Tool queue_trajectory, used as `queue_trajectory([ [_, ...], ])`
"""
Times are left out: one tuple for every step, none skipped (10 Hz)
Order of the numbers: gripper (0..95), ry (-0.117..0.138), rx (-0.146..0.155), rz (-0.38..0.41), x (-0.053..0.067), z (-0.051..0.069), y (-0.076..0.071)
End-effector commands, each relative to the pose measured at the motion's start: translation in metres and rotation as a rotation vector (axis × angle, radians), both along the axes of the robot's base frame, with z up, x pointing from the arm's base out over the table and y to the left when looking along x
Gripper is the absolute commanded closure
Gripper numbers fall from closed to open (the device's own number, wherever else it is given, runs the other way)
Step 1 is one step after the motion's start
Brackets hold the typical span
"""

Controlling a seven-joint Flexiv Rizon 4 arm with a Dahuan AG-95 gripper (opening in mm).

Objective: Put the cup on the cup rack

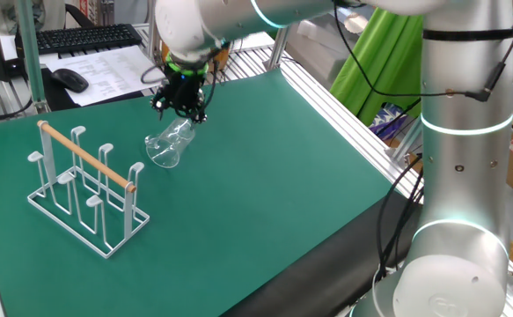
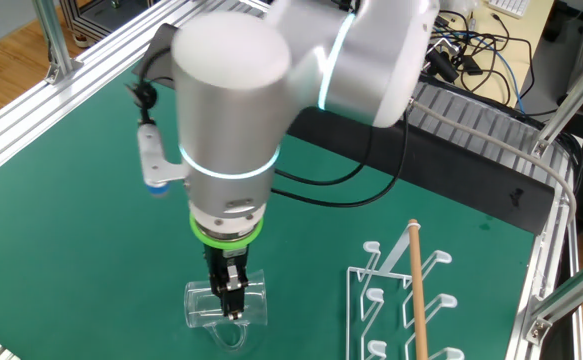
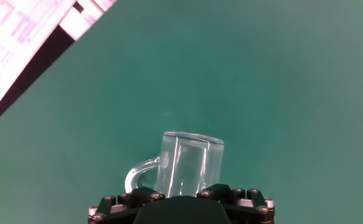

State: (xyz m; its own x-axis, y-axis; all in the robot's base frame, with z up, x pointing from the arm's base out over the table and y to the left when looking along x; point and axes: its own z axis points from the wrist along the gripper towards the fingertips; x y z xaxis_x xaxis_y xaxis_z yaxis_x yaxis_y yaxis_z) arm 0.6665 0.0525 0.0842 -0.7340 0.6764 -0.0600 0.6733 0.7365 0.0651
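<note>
Handled clear cup point(image 3: 187, 163) on green mat point(image 3: 262, 81)

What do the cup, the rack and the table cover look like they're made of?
The cup: clear, colourless glass or hard plastic; the green shows straight through it and its edges glint.
The rack: thin wire with a glossy white coating, plus a pale rod across the top, probably bare wood.
The table cover: a matte green mat, likely rubber or vinyl, with hardly any reflections.
</note>
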Motion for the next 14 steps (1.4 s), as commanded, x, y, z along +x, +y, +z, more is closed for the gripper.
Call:
queue_trajectory([
  [19.0, -0.008, 0.002, 0.005, 0.002, -0.009, -0.002],
  [19.0, -0.012, 0.004, 0.005, 0.001, -0.012, -0.002],
  [19.0, -0.020, 0.005, -0.002, 0.002, -0.017, 0.000],
  [19.0, -0.031, 0.003, -0.007, 0.004, -0.023, 0.002],
  [19.0, -0.037, 0.000, -0.007, 0.005, -0.025, 0.003],
  [19.0, -0.047, 0.002, -0.012, 0.006, -0.028, 0.004],
  [19.0, -0.050, 0.002, -0.012, 0.006, -0.028, 0.002],
  [19.0, -0.052, 0.003, -0.009, 0.008, -0.030, -0.001],
  [19.0, -0.057, 0.008, -0.006, 0.010, -0.033, -0.005],
  [19.0, -0.064, 0.011, -0.006, 0.011, -0.034, -0.007],
  [19.0, -0.083, 0.024, -0.022, 0.011, -0.036, -0.007],
  [19.0, -0.102, 0.031, -0.031, 0.012, -0.038, -0.006],
  [19.0, -0.111, 0.031, -0.036, 0.011, -0.041, -0.004],
  [19.0, -0.112, 0.030, -0.038, 0.011, -0.041, -0.003],
])
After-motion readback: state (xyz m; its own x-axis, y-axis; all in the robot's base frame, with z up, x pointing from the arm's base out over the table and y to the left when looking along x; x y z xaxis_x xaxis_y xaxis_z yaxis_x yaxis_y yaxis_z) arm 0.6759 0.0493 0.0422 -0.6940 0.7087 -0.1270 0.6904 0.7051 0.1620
